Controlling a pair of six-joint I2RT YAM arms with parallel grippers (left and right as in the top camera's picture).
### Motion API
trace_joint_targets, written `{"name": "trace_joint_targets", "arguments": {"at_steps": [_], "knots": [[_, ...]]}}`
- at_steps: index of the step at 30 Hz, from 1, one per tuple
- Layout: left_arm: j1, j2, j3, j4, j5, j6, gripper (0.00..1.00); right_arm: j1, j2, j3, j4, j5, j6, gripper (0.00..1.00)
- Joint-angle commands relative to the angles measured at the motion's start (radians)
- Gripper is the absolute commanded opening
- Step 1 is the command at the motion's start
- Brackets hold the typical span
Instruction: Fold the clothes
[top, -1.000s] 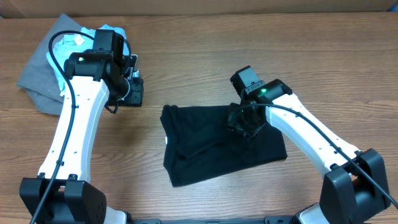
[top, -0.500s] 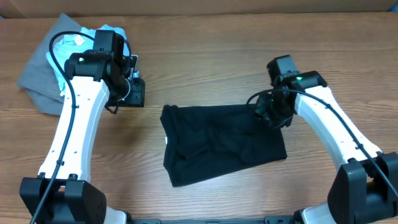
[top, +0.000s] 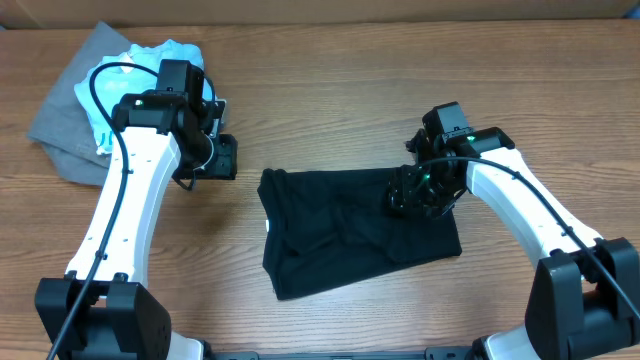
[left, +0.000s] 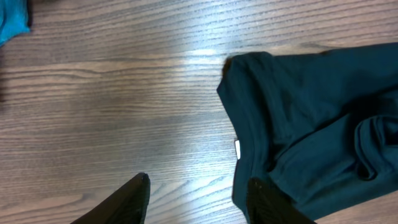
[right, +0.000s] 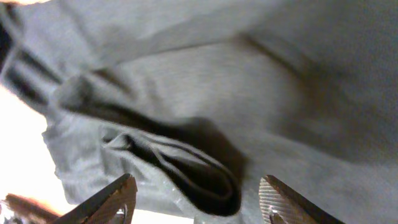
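**Black shirt on the bench, both hands let go**

The black shirt (top: 350, 232) lies near the middle of the bench (top: 330, 90). It is not flat. It has bumps and folds in it. Its little white tag (left: 237, 148) shows at the neck, on the shirt's left edge.

The right hand (top: 410, 195) is over the top right corner of the shirt. Its two fingers (right: 118, 199) are spread wide. A fold of cloth lies under the gap between them, but the fingers do not pinch it.

The left hand (top: 224, 158) is off to the left of the shirt and does not touch it. It is over bare wood. Its fingers (left: 134, 199) are apart too, with nothing between them.

In the far left corner, a blue shirt (top: 165, 52) lies on a grey cloth (top: 60, 125).
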Motion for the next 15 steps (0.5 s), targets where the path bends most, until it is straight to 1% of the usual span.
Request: {"name": "trace_joint_targets", "arguments": {"at_steps": [1, 2, 3, 10, 15], "knots": [[0.005, -0.013, -0.003, 0.011, 0.014, 0.014, 0.53, 0.023, -0.008, 0.002, 0.012, -0.052, -0.238, 0.68], [0.005, -0.013, -0.003, 0.014, 0.014, 0.014, 0.53, 0.036, -0.008, 0.002, 0.016, -0.031, -0.280, 0.68], [0.005, -0.013, -0.003, 0.018, 0.014, 0.014, 0.53, 0.052, -0.008, 0.002, 0.020, 0.002, -0.290, 0.68], [0.005, -0.013, -0.003, 0.029, 0.016, 0.014, 0.53, 0.168, 0.001, 0.001, 0.071, 0.119, -0.275, 0.68], [0.005, -0.013, -0.003, 0.028, 0.017, 0.014, 0.53, 0.253, 0.044, 0.001, 0.089, 0.228, -0.253, 0.70]]}}
